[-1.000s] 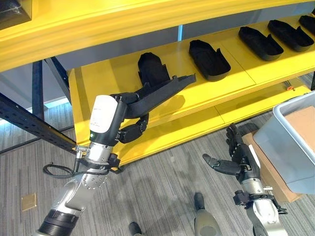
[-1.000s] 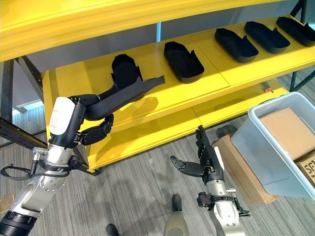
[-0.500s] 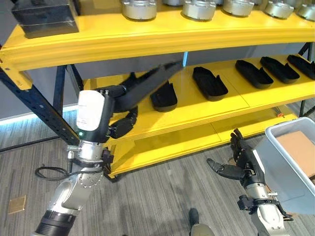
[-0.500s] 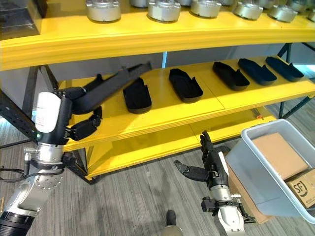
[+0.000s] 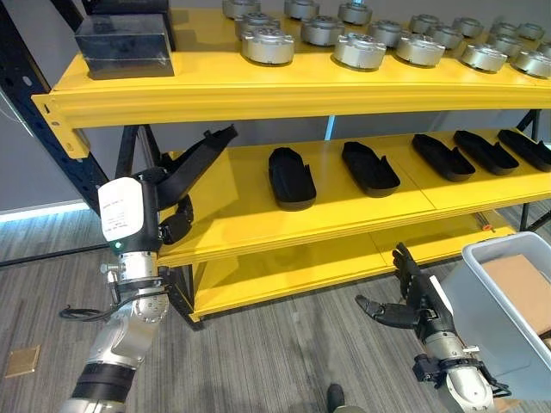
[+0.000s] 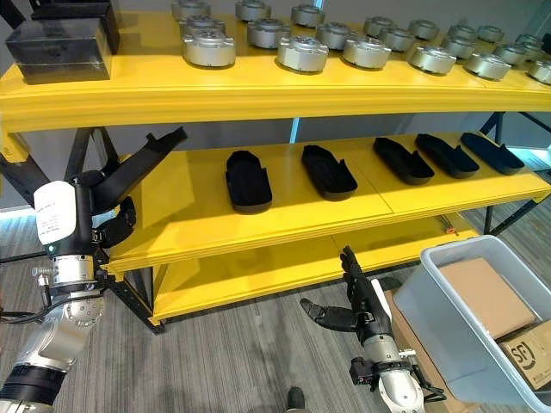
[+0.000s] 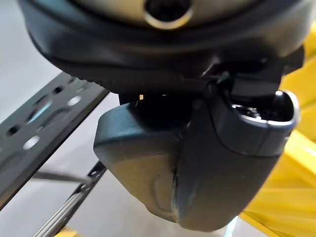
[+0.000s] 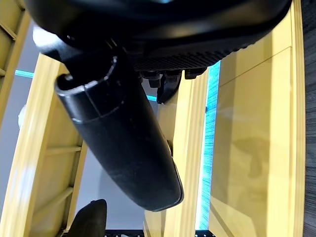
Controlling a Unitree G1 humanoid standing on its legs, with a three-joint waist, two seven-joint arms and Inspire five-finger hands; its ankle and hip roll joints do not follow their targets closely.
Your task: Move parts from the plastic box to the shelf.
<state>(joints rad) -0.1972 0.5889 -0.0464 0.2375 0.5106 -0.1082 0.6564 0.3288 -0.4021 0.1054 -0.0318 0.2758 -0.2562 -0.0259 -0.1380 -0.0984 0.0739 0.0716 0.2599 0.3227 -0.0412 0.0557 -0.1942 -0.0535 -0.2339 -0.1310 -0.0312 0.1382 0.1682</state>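
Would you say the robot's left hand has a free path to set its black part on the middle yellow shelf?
Probably yes: the left hand holds the long black part beside the middle yellow shelf, whose left end looks bare.

Place: a warehouse or factory parts store.
Rack: a yellow shelf (image 5: pixel 258 95) on dark blue punched steel uprights (image 5: pixel 21 60), industrial in build.
Top level: rows of like round metal parts (image 6: pixel 301 52) and a dark box (image 5: pixel 125 45).
Middle level: black moulded parts (image 6: pixel 248 179) laid out side by side in a row.
Floor: grey striped carpet tiles (image 5: pixel 275 344).
Bin: a grey plastic box (image 6: pixel 456 318) holding cardboard cartons (image 6: pixel 486 297), standing near the rack at the right.
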